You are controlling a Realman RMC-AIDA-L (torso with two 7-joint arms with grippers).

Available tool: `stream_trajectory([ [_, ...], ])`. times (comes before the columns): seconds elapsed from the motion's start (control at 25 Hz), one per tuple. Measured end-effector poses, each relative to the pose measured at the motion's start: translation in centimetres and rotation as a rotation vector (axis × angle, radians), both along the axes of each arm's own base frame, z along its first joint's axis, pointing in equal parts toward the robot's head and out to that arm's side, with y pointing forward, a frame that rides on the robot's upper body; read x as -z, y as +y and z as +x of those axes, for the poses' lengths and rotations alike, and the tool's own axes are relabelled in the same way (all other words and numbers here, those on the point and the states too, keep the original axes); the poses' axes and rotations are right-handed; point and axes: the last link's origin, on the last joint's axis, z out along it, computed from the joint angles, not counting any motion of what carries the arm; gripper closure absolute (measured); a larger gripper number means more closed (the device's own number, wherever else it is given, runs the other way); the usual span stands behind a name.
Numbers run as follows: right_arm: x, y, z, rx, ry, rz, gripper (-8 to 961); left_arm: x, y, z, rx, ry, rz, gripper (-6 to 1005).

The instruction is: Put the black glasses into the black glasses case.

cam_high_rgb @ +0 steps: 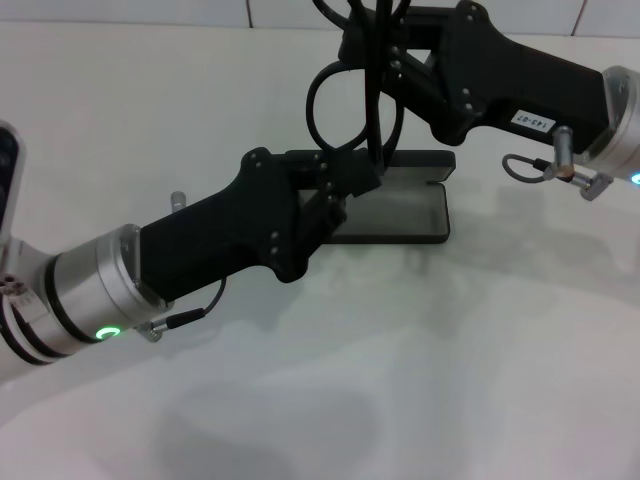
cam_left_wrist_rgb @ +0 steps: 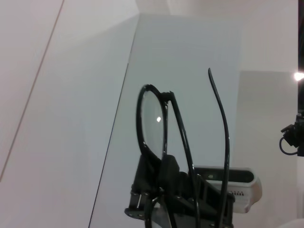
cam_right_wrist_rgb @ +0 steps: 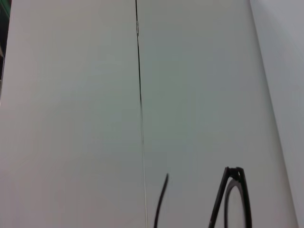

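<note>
Black glasses [cam_high_rgb: 345,105]: held upright above the open case, temple arms folded.
Black glasses case [cam_high_rgb: 425,205]: open, lying on the white surface [cam_high_rgb: 400,370].
Left hand [cam_high_rgb: 345,190]: over the case, pinching the glasses' lower frame.
Right hand [cam_high_rgb: 375,45]: at the bridge; grip cannot be told.

Black glasses [cam_high_rgb: 345,105] upright, temples folded, above open black glasses case [cam_high_rgb: 415,205].

The glasses [cam_high_rgb: 340,100] have a thin black frame with clear lenses. Below them, the case [cam_high_rgb: 405,205] is black outside and dark grey inside. It lies on the plain white table [cam_high_rgb: 400,380].
</note>
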Motion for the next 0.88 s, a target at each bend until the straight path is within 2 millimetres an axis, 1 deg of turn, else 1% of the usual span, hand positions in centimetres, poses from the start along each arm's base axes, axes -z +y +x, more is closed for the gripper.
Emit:
stream_trajectory([
  [0.88,0.24,-0.32,-0.07,-0.014,-0.005,-0.019,841,-0.04,-0.14,-0.17,-0.01,-0.004,-0.004,955],
])
